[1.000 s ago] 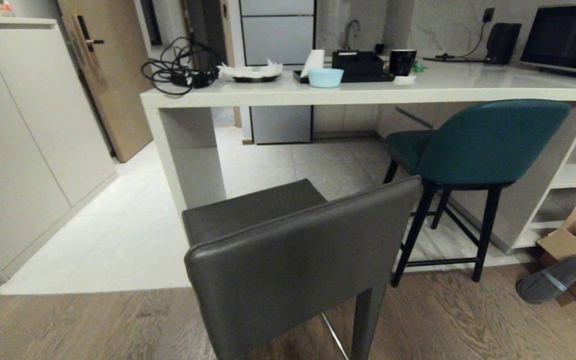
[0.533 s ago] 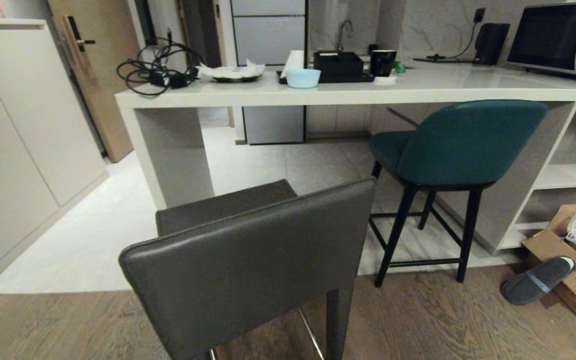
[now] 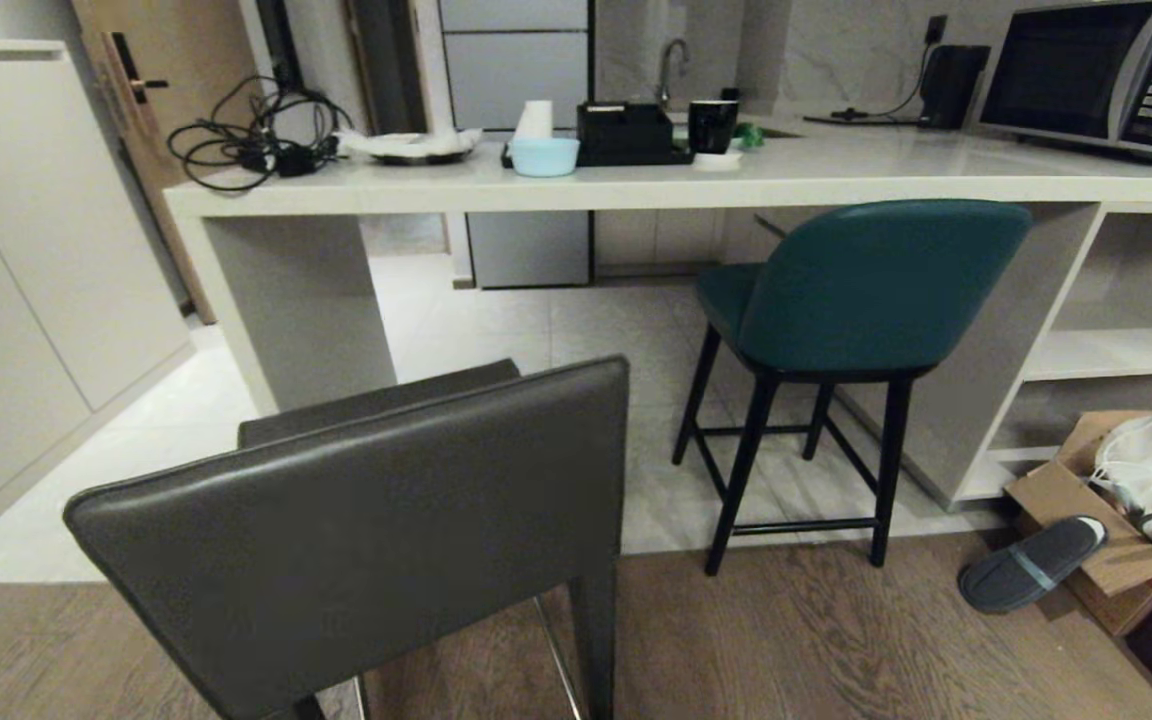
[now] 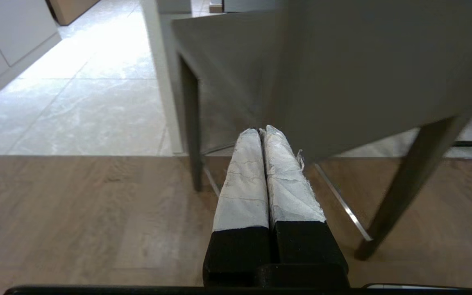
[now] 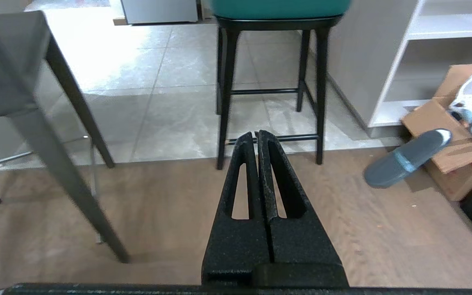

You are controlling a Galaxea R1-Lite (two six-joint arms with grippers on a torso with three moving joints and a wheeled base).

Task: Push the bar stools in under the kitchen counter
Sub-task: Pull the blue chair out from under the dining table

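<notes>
We see the grey stool (image 3: 356,530) standing out on the wooden floor, well clear of the surface (image 3: 636,185); the teal stool (image 3: 866,290) is only partly under its front edge. Our left hand (image 4: 265,133) and right hand (image 5: 256,137) are pressed shut, holding nothing. An off-centre push could twist or tip the grey stool, or catch its legs at the tile edge.

Near left, dark grey stool (image 3: 356,520) on wood floor (image 3: 836,640). Farther right, teal stool (image 3: 836,300), seat partly under the kitchen counter (image 3: 736,185). Microwave (image 3: 1096,70) far right.
</notes>
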